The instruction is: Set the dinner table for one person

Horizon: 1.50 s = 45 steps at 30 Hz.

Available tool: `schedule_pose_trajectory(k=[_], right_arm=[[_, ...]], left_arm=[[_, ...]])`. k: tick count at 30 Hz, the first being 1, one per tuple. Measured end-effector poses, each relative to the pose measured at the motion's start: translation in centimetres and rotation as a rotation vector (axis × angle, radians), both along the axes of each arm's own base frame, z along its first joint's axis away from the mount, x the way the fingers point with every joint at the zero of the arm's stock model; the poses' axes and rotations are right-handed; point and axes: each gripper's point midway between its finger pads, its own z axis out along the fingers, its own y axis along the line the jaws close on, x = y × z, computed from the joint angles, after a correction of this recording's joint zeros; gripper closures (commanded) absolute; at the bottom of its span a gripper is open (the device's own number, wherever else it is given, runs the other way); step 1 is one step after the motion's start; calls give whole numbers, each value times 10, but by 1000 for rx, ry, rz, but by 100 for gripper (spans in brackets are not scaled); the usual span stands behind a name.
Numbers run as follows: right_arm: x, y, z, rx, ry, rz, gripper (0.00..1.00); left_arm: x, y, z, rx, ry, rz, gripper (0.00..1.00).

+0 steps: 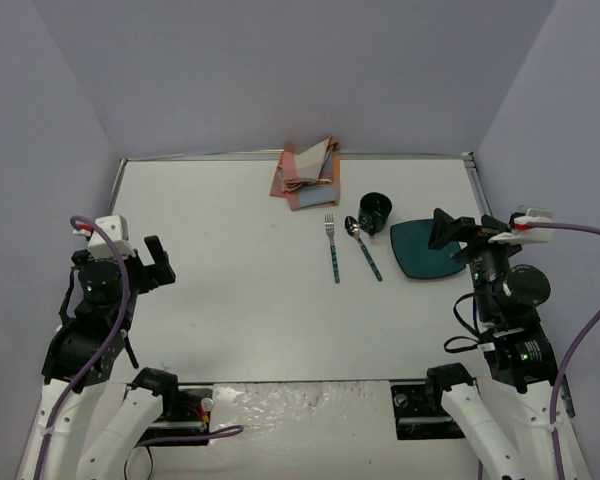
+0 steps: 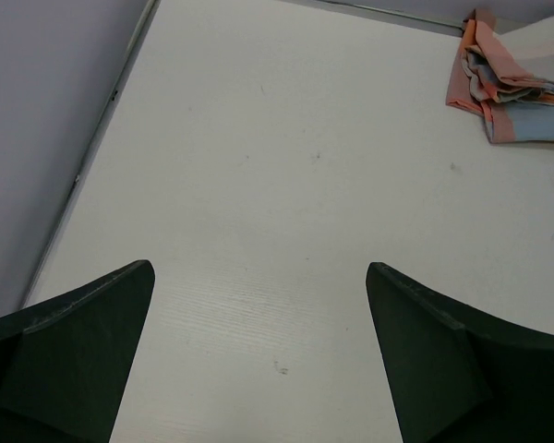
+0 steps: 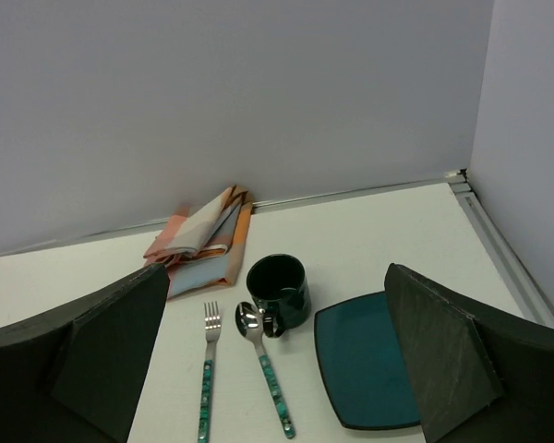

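Left tool (image 1: 163, 262) released, jaws wide, empty over the white dinner table (image 1: 240, 300) spanning the view, right tool (image 1: 444, 240) likewise spread, empty, by teal plate (image 1: 425, 252), dark mug (image 1: 375, 210), spoon (image 1: 363, 246), fork (image 1: 332, 248), folded checked cloth (image 1: 306, 176) at far edge

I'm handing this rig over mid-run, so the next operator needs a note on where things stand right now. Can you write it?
Left gripper: open, empty, over the bare left side of the table.
Right gripper: open, empty, by the plate.
Things: folded cloth at the far edge; fork and spoon side by side right of centre; mug just beyond the spoon; plate to their right.
Done: nothing looks laid yet.
Left: probably spread the cloth, then arrange plate, cutlery and mug.
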Motion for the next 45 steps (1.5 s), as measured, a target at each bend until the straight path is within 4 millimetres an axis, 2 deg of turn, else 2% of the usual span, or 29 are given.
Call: schedule_pose_trajectory(k=[5, 9, 15, 19, 21, 24, 26, 29, 33, 36, 39, 41, 45], right_arm=[[16, 6, -17, 93, 62, 1, 0], [31, 13, -49, 161, 161, 2, 0], [50, 32, -100, 207, 329, 57, 0], [69, 49, -132, 205, 459, 107, 0], [84, 56, -145, 201, 524, 125, 0], [113, 69, -157, 186, 605, 139, 0], [139, 84, -159, 164, 636, 146, 0], [183, 121, -151, 132, 620, 199, 0], [246, 168, -162, 94, 609, 237, 0], [290, 196, -193, 66, 622, 248, 0], [323, 215, -237, 42, 655, 245, 0], [338, 221, -265, 23, 685, 229, 0], [365, 233, -308, 9, 693, 211, 5]], left_arm=[[16, -14, -20, -22, 94, -42, 3], [35, -30, -43, -50, 193, -81, 3], [81, -65, -86, -124, 345, -156, 3], [113, -83, -97, -159, 405, -185, 3], [124, -88, -94, -165, 403, -196, 3], [131, -89, -87, -158, 384, -200, 3], [131, -85, -82, -138, 365, -194, 3], [129, -78, -74, -109, 331, -178, 3], [113, -63, -79, -60, 307, -148, 3], [99, -52, -89, -32, 309, -118, 3], [89, -44, -95, -10, 305, -94, 3], [86, -39, -93, 4, 294, -78, 3], [86, -33, -87, 22, 270, -53, 3]])
